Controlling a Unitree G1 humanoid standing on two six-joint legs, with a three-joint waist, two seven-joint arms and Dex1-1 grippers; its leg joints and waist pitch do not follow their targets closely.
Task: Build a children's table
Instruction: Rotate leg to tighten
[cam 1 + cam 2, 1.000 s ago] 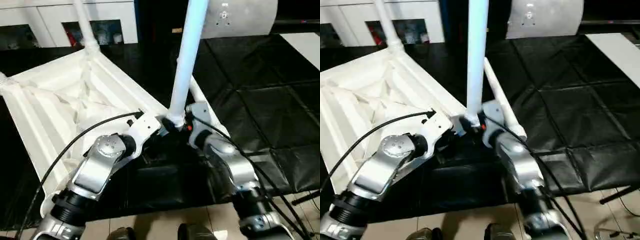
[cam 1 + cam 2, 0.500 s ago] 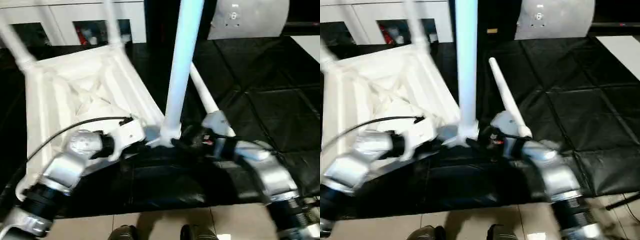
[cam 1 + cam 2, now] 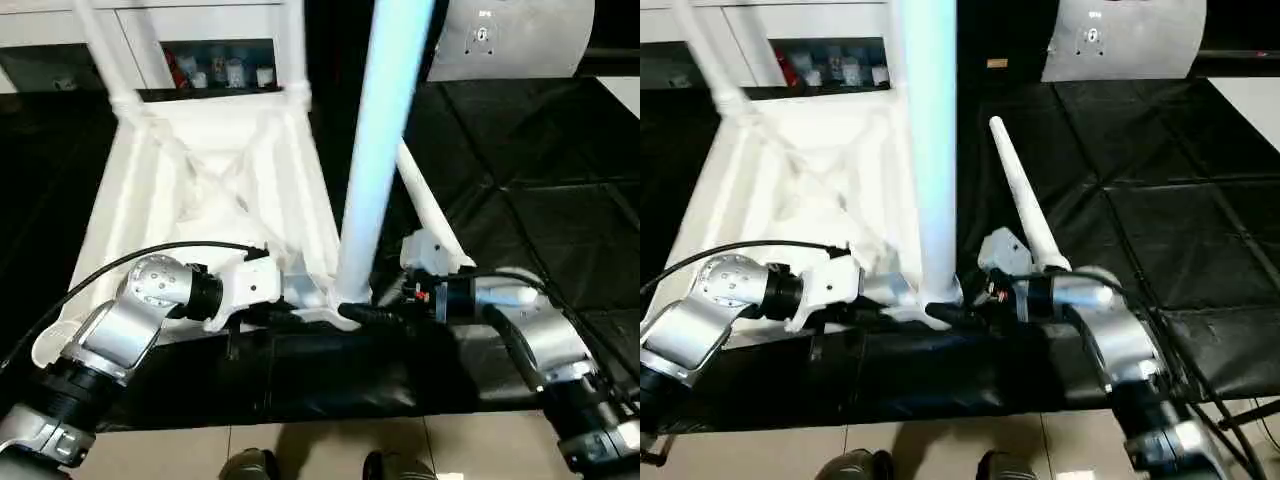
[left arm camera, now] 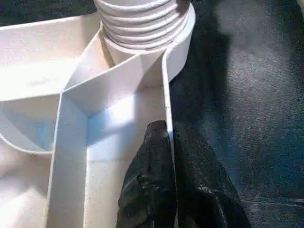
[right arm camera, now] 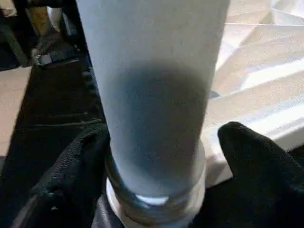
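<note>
The left hand (image 4: 168,190) pinches the table top (image 3: 210,190) rim; the right hand (image 5: 156,161) grasps the upright leg (image 3: 385,150) at its 6 o'clock corner socket (image 4: 142,28). Next, probably more screwing in.

silver forearms (image 3: 120,335) | black cable (image 3: 150,262) | black claw fingers (image 4: 161,190)

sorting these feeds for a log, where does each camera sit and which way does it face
Head stereo pair: on the head, facing forward and down at the upturned table top and upright leg; both silver forearms show.
Left wrist: along the left end effector, shut on the table top's rim beside the ribbed corner socket.
Right wrist: along the right end effector, whose fingers flank the leg.
Shared: the near corner with the standing leg; a loose leg lies on the black cover.
</note>
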